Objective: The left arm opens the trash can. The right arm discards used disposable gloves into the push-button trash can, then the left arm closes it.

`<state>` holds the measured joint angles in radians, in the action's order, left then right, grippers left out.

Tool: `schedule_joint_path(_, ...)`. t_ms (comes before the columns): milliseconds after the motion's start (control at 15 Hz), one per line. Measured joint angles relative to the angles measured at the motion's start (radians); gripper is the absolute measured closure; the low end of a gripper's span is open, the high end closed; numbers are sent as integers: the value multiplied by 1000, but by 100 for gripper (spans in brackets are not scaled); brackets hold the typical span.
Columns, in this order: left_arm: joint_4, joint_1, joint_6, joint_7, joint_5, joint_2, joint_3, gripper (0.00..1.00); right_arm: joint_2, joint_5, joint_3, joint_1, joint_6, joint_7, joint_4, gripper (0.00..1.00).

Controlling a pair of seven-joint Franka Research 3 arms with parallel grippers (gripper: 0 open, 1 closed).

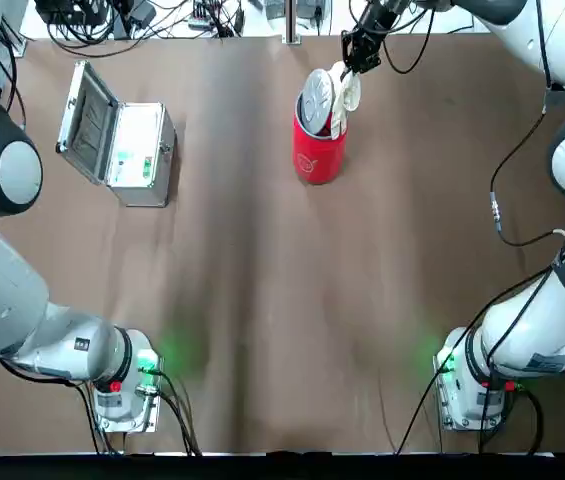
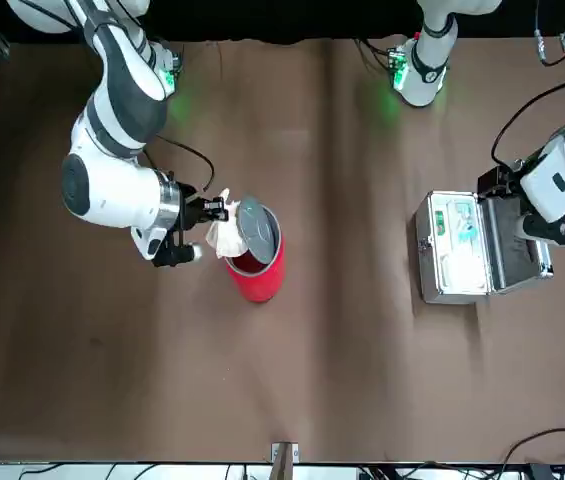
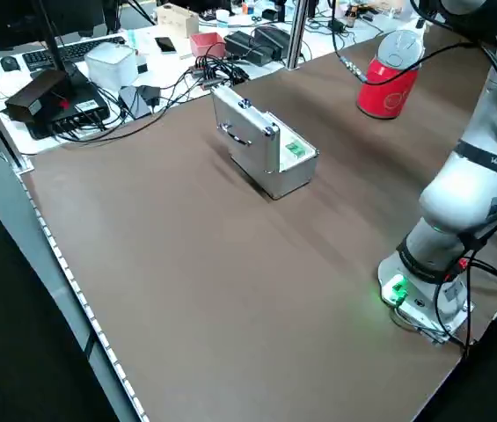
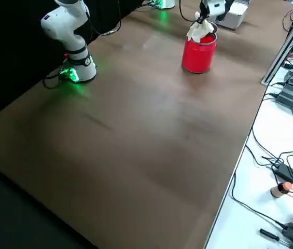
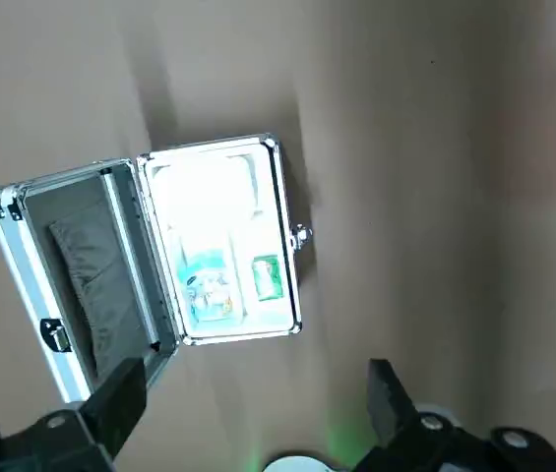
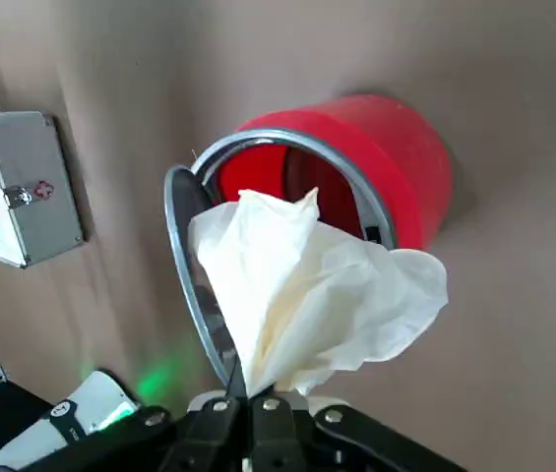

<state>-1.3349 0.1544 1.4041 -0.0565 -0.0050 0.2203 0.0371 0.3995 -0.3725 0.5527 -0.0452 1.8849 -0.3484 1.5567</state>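
At bin mouth, on robot's right half of table: crumpled off-white disposable gloves (image 6: 302,295) pinched between closed-in fingertips of right gripper (image 6: 250,393). Red cylindrical trash can (image 6: 396,157) upright, silver-grey lid (image 6: 194,265) raised, opening just beside and partly overlapped by gloves. Right arm nearer; short shift over opening, then release, seemingly called for, with care not to snag lid or rim. Left gripper (image 5: 258,408) spread wide, holding nothing, above open silver metal case (image 5: 223,246), well apart from can.
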Motion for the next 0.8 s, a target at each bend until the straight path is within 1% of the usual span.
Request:
schedule_joint_path(333, -8, 0, 1, 0, 0, 0, -3, 0, 0, -26, -4, -2, 12, 0, -10, 98)
schedule_joint_path(667, -15, 0, 1, 0, 0, 0, -3, 0, 0, -31, -4, -2, 13, 0, -29, 98)
schedule_joint_path(800, -15, 0, 1, 0, 0, 0, -4, 0, 0, -33, -3, 0, 30, 0, -29, 98)
